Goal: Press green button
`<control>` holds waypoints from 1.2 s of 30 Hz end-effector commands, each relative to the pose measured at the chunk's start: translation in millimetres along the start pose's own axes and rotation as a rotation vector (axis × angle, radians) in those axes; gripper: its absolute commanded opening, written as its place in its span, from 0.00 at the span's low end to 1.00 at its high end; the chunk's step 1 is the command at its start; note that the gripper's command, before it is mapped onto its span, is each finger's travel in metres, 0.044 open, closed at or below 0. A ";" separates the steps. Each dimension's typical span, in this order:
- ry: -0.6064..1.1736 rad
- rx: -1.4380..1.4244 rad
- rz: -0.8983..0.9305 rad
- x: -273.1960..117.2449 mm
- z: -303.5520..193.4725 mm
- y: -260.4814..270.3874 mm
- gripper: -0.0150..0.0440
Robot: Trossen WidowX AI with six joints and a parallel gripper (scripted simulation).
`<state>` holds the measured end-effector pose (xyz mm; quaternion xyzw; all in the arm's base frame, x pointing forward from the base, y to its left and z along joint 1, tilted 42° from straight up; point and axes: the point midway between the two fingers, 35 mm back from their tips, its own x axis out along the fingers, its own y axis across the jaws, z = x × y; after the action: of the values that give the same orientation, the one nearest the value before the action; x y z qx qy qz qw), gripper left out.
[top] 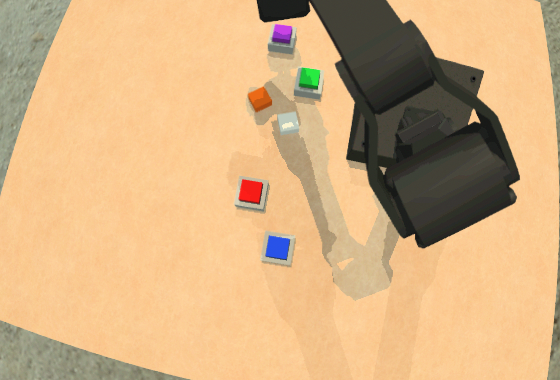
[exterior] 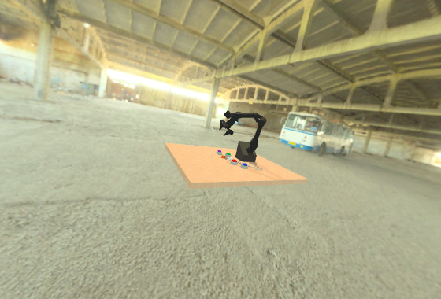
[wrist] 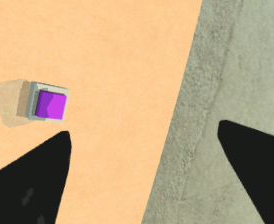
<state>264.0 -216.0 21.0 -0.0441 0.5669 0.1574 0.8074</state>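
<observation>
The green button point(top: 309, 78) point(exterior: 228, 154) sits on a grey base between the purple button and the arm's base, its cap raised. In the wrist view its cap is not in view; only a sliver of a grey base shows at the left edge. My gripper point(exterior: 223, 131) point(wrist: 146, 133) is open and empty, high above the table on the purple button's side. In the top view only parts of it show at the top edge.
The purple button point(top: 282, 34) point(exterior: 219, 151) point(wrist: 52, 105) is beyond the green one. An orange block point(top: 260, 99) point(exterior: 224, 156) and a white block point(top: 288, 123) lie near the green button. A red button point(top: 250, 191) point(exterior: 235, 161) and a blue button point(top: 277, 247) point(exterior: 245, 164) stand farther off.
</observation>
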 end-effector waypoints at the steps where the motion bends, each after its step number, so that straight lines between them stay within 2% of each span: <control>1: 0.093 0.198 0.294 25.5 -34.6 66.1 0.93; 3: 0.154 0.311 0.451 29.8 -49.5 102.7 0.93; 5: 0.186 0.369 0.528 29.6 -55.8 120.6 0.93; 11: 0.190 0.376 0.537 29.5 -56.5 122.8 0.93; 17: 0.189 0.376 0.538 79.7 -60.7 154.5 0.67; 25: 0.189 0.376 0.538 81.6 -61.1 156.0 0.31; 26: 0.189 0.376 0.538 81.6 -61.1 156.0 0.29; 36: 0.189 0.376 0.538 83.7 -61.2 157.2 0.29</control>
<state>186.8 -67.2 -60.1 0.2398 0.6499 0.2535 0.6752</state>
